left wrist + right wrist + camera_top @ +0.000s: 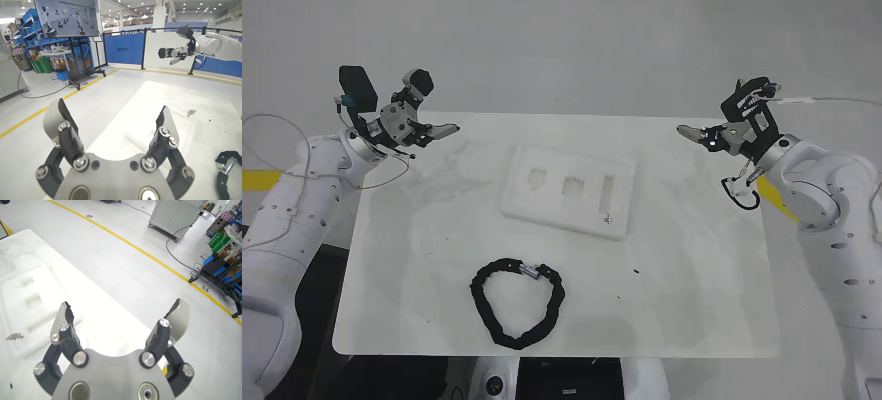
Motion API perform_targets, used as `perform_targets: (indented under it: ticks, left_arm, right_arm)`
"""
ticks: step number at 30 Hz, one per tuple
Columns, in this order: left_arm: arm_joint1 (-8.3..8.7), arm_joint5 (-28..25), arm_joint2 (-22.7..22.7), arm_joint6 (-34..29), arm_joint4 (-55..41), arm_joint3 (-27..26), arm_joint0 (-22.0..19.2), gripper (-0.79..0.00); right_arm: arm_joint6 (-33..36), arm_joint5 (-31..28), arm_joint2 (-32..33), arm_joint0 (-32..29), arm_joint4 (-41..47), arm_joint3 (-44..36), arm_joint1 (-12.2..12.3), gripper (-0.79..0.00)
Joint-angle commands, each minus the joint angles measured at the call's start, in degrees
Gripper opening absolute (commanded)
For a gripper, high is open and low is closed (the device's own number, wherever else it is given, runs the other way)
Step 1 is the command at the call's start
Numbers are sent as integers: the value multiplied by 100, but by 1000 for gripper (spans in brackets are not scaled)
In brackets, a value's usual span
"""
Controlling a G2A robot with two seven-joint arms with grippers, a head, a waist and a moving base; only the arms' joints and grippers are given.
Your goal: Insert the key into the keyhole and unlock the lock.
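With left pincer [112, 106] and right pincer [122, 303] both spread apart and empty, well off from the thin key [608, 217] lying flat on the tray [542, 205] between them, a shallow pinch could skid it away from the lock [517, 303].

You have one tabletop [692, 300] here. On it you can count one chain lock [479, 298], one key [608, 217] and one white foam tray [552, 212], which has three recesses. There are also two small dark specks [209, 120]. The end effectors are two: the left end effector [112, 106] and the right end effector [122, 303].
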Motion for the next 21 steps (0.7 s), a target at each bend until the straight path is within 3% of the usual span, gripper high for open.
perform_targets:
  ticks: [1,21]
  left_arm:
    - [0,0,0,0,0,0,0,-1]
    - [0,0,0,0,0,0,0,0]
  right_arm:
    - [0,0,0,0,0,0,0,-1]
    - [37,22,-29,-67,26,-12,-4,0]
